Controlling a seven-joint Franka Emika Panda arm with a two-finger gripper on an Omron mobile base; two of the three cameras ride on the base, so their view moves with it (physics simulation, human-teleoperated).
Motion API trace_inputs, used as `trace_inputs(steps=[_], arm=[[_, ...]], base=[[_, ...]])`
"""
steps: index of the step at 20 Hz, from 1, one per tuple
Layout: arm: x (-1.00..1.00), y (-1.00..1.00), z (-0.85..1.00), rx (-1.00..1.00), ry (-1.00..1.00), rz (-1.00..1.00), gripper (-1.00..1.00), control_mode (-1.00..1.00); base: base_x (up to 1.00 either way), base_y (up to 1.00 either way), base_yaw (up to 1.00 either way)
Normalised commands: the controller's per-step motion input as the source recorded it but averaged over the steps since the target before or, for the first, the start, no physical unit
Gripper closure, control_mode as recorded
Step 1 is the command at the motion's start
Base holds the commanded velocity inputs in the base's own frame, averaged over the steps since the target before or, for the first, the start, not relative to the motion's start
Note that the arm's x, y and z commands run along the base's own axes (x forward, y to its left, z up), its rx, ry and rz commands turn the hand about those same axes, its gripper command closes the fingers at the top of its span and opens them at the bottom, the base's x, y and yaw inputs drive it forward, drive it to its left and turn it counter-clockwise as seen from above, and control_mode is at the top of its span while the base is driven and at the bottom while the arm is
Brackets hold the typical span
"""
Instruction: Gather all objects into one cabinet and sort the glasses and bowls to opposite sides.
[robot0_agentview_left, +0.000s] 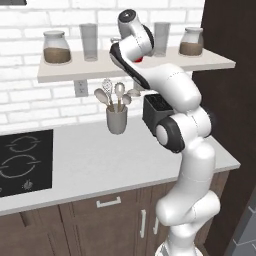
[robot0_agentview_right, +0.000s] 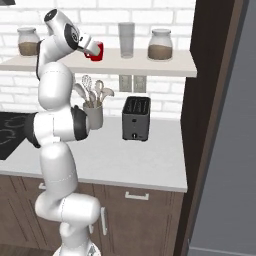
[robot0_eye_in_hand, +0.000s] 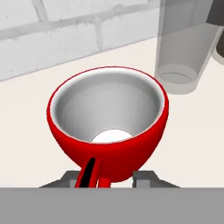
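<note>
The white arm's two-finger gripper (robot0_agentview_right: 91, 50) reached up to the white wall shelf (robot0_agentview_right: 165, 67) and met the short glossy red cup (robot0_eye_in_hand: 109, 127) with a pale grey inside. In the hand view the cup sat directly ahead of the jaws, its lower wall dipping between the 2 grey finger mounts, with 1 mount at each side of its base. The dark fingertips themselves were hidden under the cup and the bottom edge, so I could not tell whether the jaws were clenched on the cup or merely standing around it. A thin dark strip, part of the cup's handle, crossed the red wall just left of the cup's middle.

The cup stood upright on the pale shelf board, mouth toward the camera. Just beyond the jaws and to their right stood a tall clear grey tumbler (robot0_eye_in_hand: 188, 48), close to the cup, though contact could not be judged.

In the right base view the cup (robot0_agentview_right: 97, 51) showed at the gripper's tip, on the shelf, with the tumbler (robot0_agentview_right: 126, 40) beside it and a lidded glass jar of brown powder (robot0_agentview_right: 160, 45) farther along. In the left base view a red sliver of the cup (robot0_agentview_left: 139, 59) peeked from behind the wrist.
</note>
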Motion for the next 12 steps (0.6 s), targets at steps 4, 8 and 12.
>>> trace_inputs(steps=[4, 8, 12], arm=[[-0.07, -0.26, -0.18, 0.0, -0.02, 0.0, 1.0, -1.0], [-0.88, -0.12, -0.01, 0.01, 0.0, 0.04, 1.0, -1.0], [-1.0, -0.29, -0.02, 0.03, -0.05, 0.11, 1.0, -1.0]], base=[[0.0, 0.0, 0.0], [0.0, 0.0, 0.0], [0.0, 0.0, 0.0]])
